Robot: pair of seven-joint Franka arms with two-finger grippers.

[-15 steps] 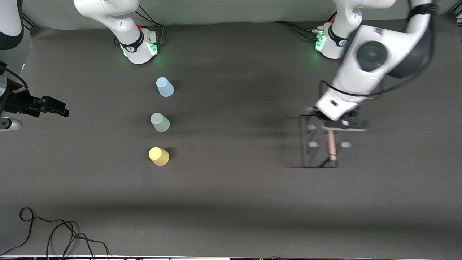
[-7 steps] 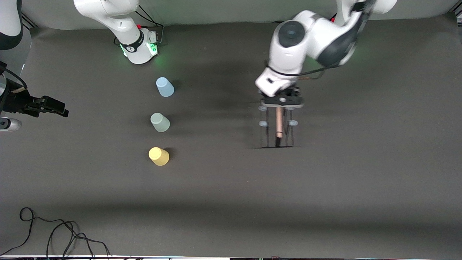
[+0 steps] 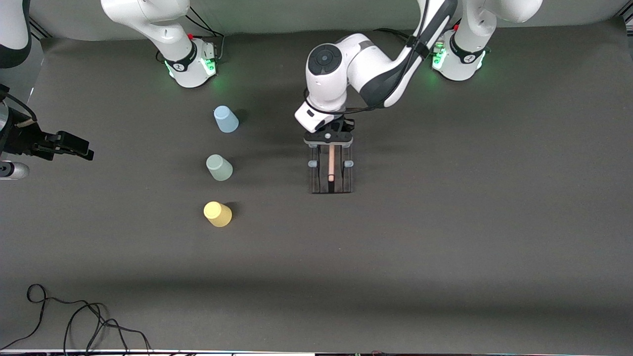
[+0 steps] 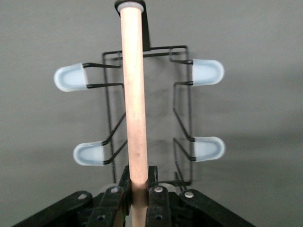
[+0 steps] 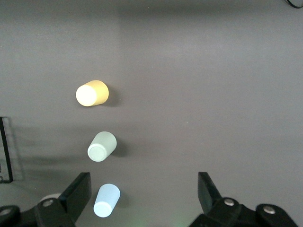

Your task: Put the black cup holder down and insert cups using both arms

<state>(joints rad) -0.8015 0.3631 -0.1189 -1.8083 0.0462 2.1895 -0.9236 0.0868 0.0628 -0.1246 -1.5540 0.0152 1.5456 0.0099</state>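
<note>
Black cup holder sits around the middle of the bench, between the two arms' ends, with its light wooden rod handle pointing toward the front camera; the left end effector is pinching the end of that rod, as the left wrist view shows plainly, with both fingers pressed against the wood and the wire frame and pale blue-tipped pegs hanging beneath. Whether the rack's feet are resting on the bench or just above it cannot be told for sure, though it looks low and level, so the placing step seems nearly finished but not released. None of the cups has been inserted: the pale blue cup, the pale green cup and the yellow cup stand upside down in a row on the bench, toward the right arm's end, well apart from the rack, the blue one farthest from the front camera and the yellow one nearest. The right end effector waits with its fingers spread wide and holding nothing, above the bench just inside its edge at the right arm's end, its wrist view looking down on the three cups. By my judgement, letting go of the handle and then all three cup insertions are left.
</note>
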